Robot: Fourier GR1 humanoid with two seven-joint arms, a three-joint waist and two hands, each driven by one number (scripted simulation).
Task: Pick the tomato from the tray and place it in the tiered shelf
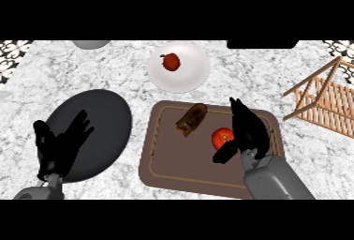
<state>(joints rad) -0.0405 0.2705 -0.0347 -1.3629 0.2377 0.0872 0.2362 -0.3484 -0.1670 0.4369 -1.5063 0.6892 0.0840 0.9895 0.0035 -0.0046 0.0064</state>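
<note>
White marbled desk [83,75] with patterned tiles at the far corners, brown tray [173,173] at centre carrying 1 tomato [221,136] and a brown item [191,119], right hand [245,131] with fingers straight beside the tomato, thumb under it, left hand [62,145] spread over a dark plate [104,112], wooden tiered shelf [325,103] at right, white plate [190,77] with a 2nd tomato [171,61] far.

I stand at a kitchen's marble counter [104,75]: white plate [190,77] at twelve, wooden shelf [325,101] at two.

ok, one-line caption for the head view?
Right hand beside the tomato on the brown tray; left hand open over a dark plate.
</note>
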